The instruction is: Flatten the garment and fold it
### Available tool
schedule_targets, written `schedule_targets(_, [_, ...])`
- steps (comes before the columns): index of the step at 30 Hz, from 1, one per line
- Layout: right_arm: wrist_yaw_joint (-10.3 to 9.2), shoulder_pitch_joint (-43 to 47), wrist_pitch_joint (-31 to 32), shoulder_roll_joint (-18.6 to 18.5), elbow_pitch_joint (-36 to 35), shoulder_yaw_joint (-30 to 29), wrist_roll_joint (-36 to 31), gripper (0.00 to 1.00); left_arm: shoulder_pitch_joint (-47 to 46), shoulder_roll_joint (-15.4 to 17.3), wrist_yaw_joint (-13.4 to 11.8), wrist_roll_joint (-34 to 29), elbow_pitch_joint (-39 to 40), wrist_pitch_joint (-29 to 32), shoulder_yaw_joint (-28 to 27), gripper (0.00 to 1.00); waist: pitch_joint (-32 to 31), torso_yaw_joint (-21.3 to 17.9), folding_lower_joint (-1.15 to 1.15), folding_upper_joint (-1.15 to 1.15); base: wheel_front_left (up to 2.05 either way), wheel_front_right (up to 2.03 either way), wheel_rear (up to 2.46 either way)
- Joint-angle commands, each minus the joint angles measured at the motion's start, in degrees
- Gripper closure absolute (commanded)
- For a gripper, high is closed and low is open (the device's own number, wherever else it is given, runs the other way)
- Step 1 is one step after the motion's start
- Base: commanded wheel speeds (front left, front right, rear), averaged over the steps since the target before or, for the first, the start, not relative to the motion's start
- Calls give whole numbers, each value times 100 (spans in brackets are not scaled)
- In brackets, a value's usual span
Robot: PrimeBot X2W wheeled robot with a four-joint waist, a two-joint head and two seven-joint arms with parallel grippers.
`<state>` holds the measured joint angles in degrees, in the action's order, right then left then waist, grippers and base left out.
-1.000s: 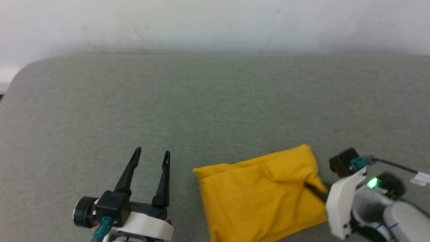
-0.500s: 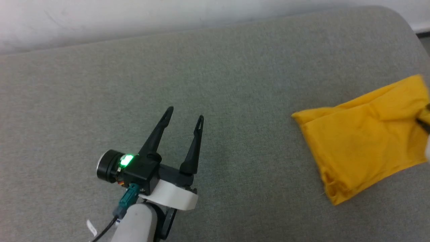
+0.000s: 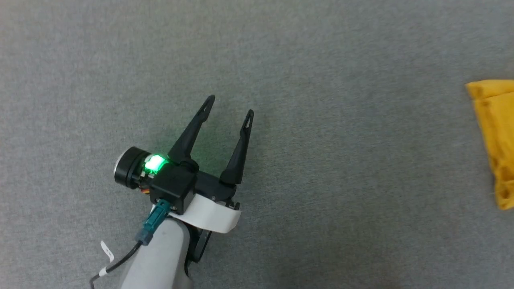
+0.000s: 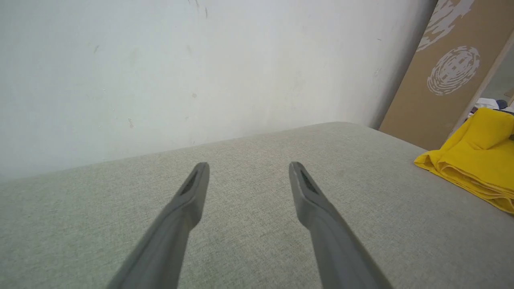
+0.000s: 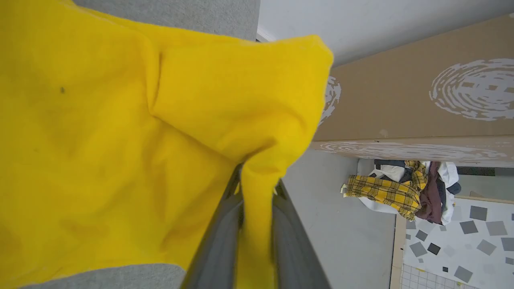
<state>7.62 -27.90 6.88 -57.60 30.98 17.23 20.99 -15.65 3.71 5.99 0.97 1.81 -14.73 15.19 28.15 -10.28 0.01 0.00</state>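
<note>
- Nearest, seen from overhead, the left pincer (image 3: 231, 105) hangs just above the grey cushion (image 3: 321, 192). Its two dark fingers are spread wide with nothing between them, and a green light glows on its wrist.
- The right wrist view adds the grip itself. The right pincer (image 5: 259, 188) is pinching a raised fold of the garment (image 5: 100, 120), one finger pressed on each side. Plain yellow cloth spreads ahead of the fingers and to their left.
- The garment is a folded bundle lying on the cushion, well off to the left pincer's right and apart from it.
- Its layered edge faces the left pincer, and the corner farthest from that pincer is lifted.
- Its long axis seems to run away from the left pincer towards the right one. The overhead picture's edge cuts it off, so its full length cannot be told.
- Farther off, a white wall (image 4: 160, 60) rises past the cushion, ahead of the left fingers. A brown board (image 4: 441, 88) with white swirl prints stands beyond the garment.
- Past the right pincer, a heap of clothes (image 5: 401, 188) with a yellow plaid piece lies on the floor.
- A second ago the overhead camera took in the wall, the whole bundle and the right arm. The camera has since swung, which puts the garment at the picture's right edge. The left pincer's spread is unchanged.
</note>
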Motion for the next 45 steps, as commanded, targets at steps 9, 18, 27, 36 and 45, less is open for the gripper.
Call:
schedule_targets(9, [-13, -218, -366, 435, 1042, -439, -205, 100, -221, 59, -21, -47, 114, -27, 12, 0, 546, 333, -1, 0, 0, 0, 0])
schedule_targets(18, [-13, -532, -368, 457, 1283, -361, -520, 0, -46, 44, -86, 53, 1, -27, -44, 0, -22, 290, -1, 0, 0, 0, 0])
schedule_targets(27, [-13, -682, -267, 500, 388, -393, -376, 0, 557, 15, -220, 305, -202, -27, -411, 0, -1157, 256, -1, 0, 0, 0, 0])
schedule_targets(36, [-13, -85, -920, 1617, -1269, -1146, -195, 0, 1177, -17, -535, 485, -158, -27, -1002, 0, -2038, 435, -1, 0, 0, 0, 0])
schedule_targets(45, [-13, 1286, -1223, 3311, -2913, -1800, -774, 0, 1599, -39, -733, 574, -179, -27, -1345, 0, -2488, 705, -1, 0, 0, 0, 0])
